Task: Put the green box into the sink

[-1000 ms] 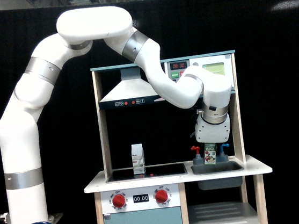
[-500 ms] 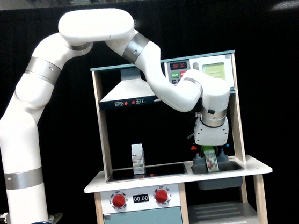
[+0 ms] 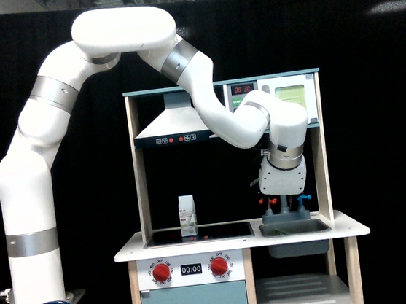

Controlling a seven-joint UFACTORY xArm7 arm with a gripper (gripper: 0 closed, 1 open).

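above the sink at the right of the toy kitchen, the gripper hangs with nothing in it; how wide its jaws stand cannot be told. only a sliver of the green box shows inside the basin. a white-grey carton stands on the hob.

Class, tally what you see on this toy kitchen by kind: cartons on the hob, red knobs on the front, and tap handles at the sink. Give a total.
Cartons on the hob: 1
Red knobs: 2
Tap handles: 2
Total: 5
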